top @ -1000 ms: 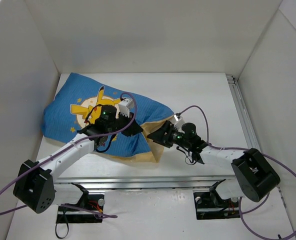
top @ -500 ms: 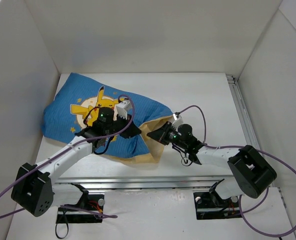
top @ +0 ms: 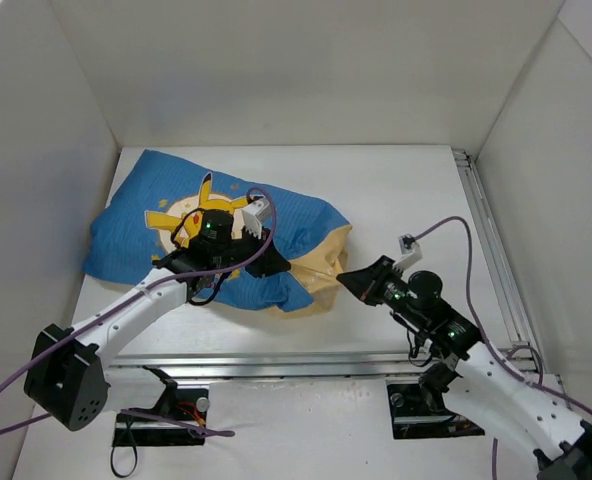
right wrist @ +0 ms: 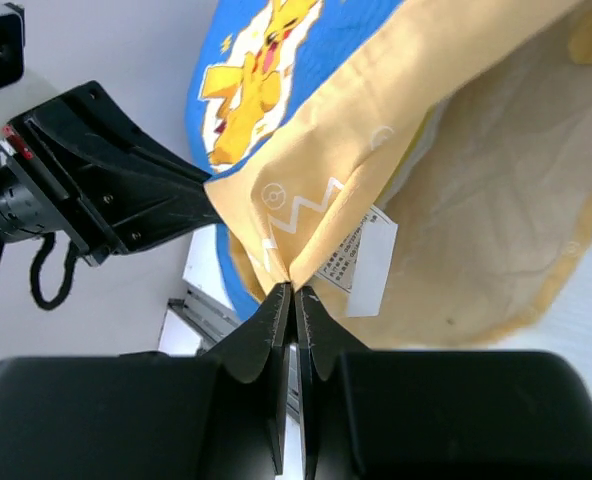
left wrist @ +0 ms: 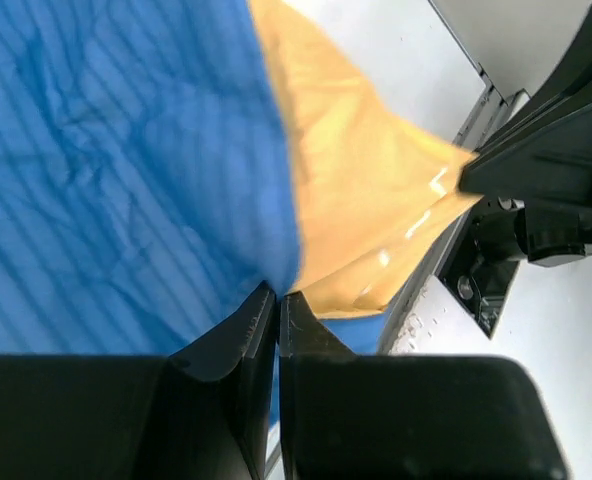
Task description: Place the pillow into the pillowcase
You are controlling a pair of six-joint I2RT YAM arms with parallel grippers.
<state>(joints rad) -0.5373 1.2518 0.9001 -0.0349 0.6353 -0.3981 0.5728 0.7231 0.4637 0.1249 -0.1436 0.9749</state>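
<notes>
Right hand point(top: 343, 278) farther right, one pillowcase point(top: 301, 215) tight in it and left hand point(top: 280, 268).

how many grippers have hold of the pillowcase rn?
2. Left gripper is shut on the blue edge of the thin blue-and-yellow Pikachu fabric pillowcase; right gripper is shut on its yellow hem.

This looks like a robotics lab test cell: plain white panels point(top: 306, 70) wall in a white table point(top: 406, 190), an aluminium rail point(top: 489, 240) runs along its edge, and purple cables point(top: 441, 228) trail from bolted arm bases point(top: 161, 405).
</notes>
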